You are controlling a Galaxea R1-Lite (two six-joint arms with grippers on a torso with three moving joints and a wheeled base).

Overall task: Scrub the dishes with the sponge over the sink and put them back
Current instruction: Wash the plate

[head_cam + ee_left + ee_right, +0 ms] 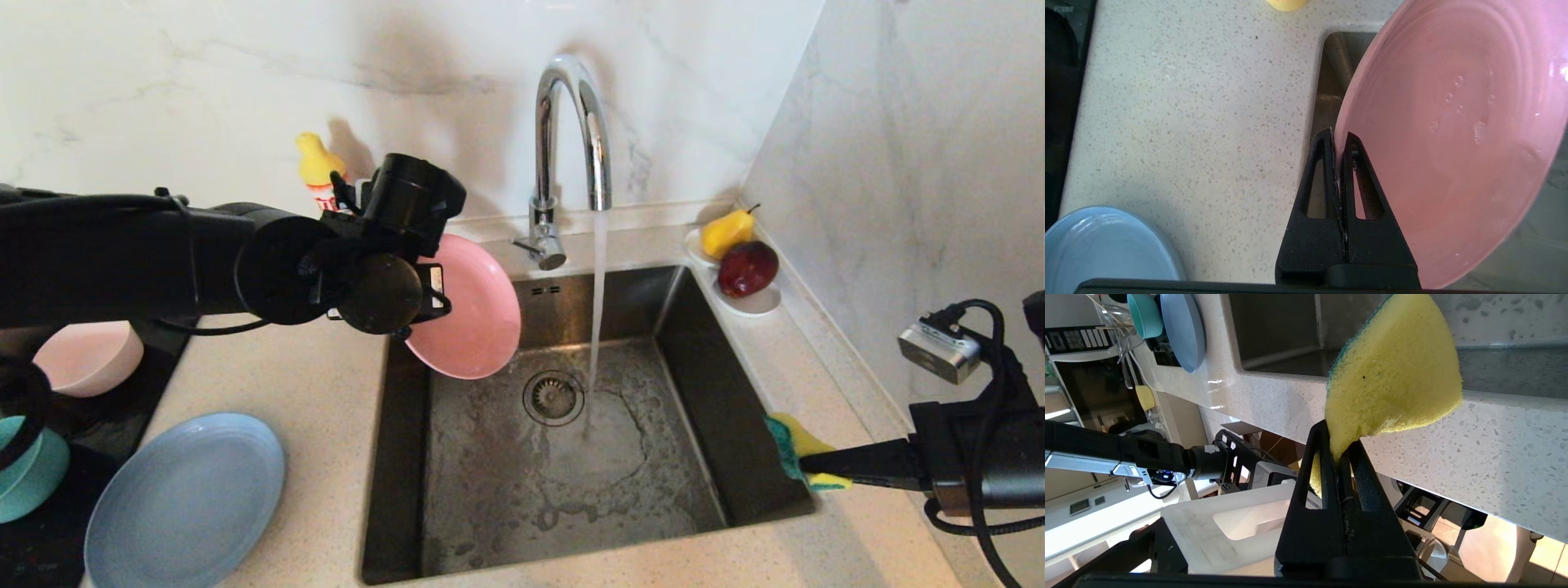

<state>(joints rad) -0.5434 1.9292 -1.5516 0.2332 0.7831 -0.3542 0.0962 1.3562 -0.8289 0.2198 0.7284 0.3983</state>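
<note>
Lower left of the head view: light blue plate [186, 500] flat on the counter, teal bowl [31, 472] at the frame's left edge, pale pink bowl [88, 356] just above. Lower right: right gripper [804, 469] clamped tight on the sponge [796, 447], over the sink's [767, 510] right rim. Centre: water running from the tap [571, 147] beside the drain. Centre left: left gripper [433, 296] pinched shut on the salmon-pink plate [473, 314], tilted on edge over the sink's far left corner.

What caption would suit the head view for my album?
Left gripper holds the salmon-pink plate over the sink; right gripper grips the sponge.
</note>
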